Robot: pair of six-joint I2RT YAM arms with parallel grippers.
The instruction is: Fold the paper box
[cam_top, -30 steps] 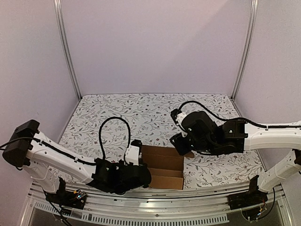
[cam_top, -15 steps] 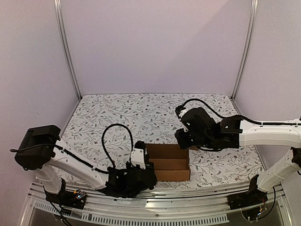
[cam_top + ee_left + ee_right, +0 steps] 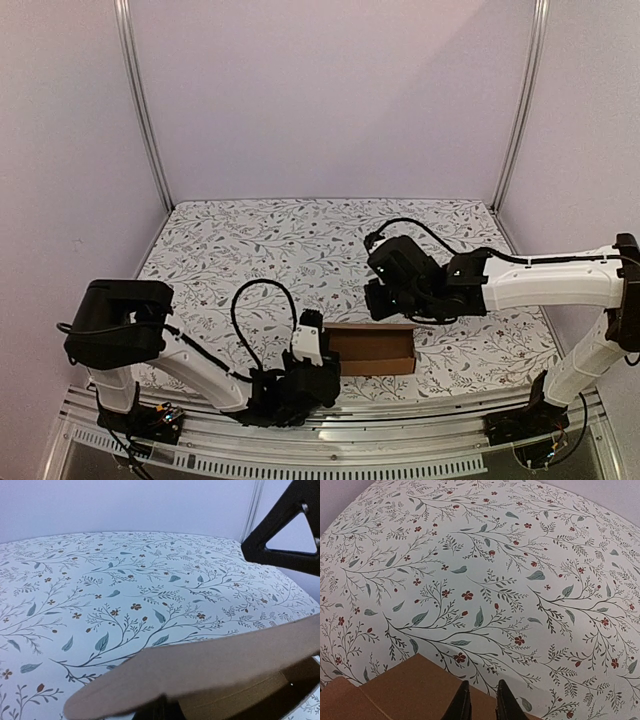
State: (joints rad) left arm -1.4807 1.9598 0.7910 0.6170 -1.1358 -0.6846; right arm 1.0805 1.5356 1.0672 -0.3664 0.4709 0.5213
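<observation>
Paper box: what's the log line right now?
paper box: near table's front edge | left gripper: shut on its left end | right gripper: jaws narrow over far edge, grip unclear

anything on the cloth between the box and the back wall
Only bare floral cloth, as the top view shows; the right wrist view agrees. The right arm hangs above the stretch just beyond the far edge of the box.

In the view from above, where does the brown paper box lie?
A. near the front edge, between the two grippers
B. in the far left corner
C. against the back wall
A: the paper box sits near the front edge of the table, with the left gripper at its left end and the right gripper at its far side.
</observation>
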